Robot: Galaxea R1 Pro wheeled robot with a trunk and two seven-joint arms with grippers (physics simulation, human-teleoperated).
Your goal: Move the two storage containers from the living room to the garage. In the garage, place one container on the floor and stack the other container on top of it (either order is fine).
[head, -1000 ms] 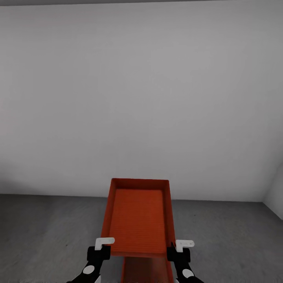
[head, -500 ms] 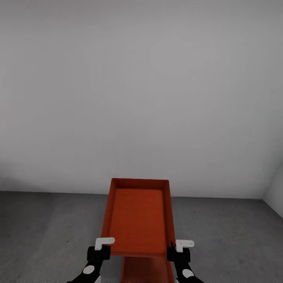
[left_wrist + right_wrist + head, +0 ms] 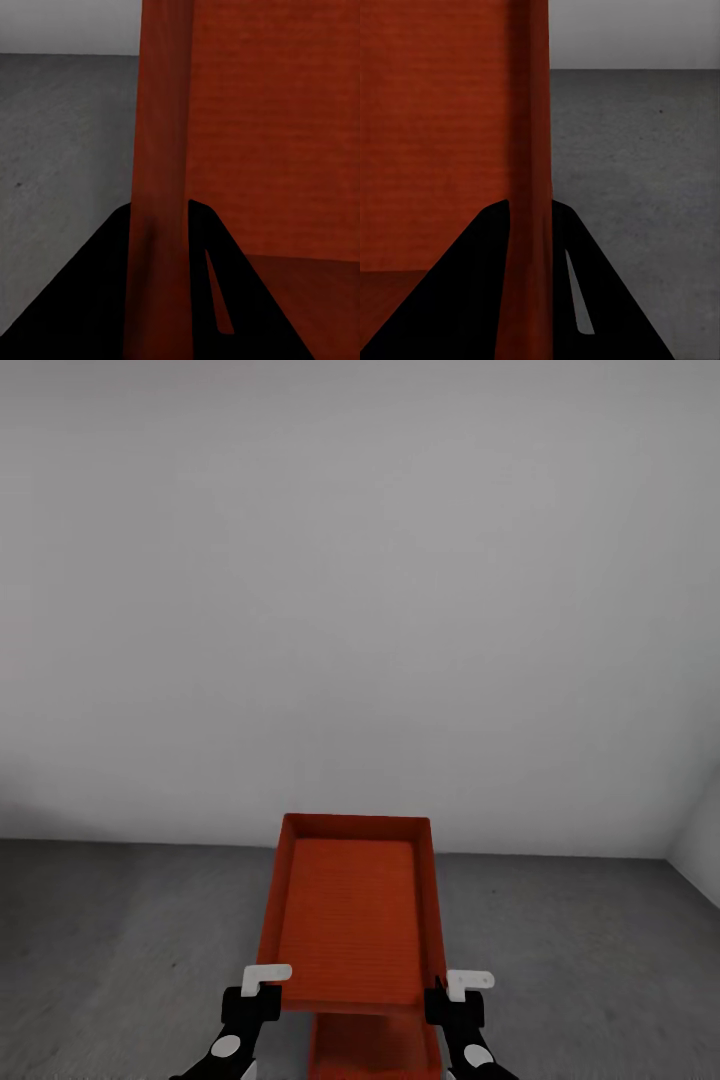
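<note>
Over mottled concrete floor (image 3: 120, 950), grippers pinch ribbed container (image 3: 350, 920).

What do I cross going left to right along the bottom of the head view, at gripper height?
Bare concrete floor → left gripper → held orange bin → right gripper → more floor.

Flat, even light is washing the grey wall (image 3: 360, 610); soft render blur is smudging the wrist views, shadows faint.
</note>
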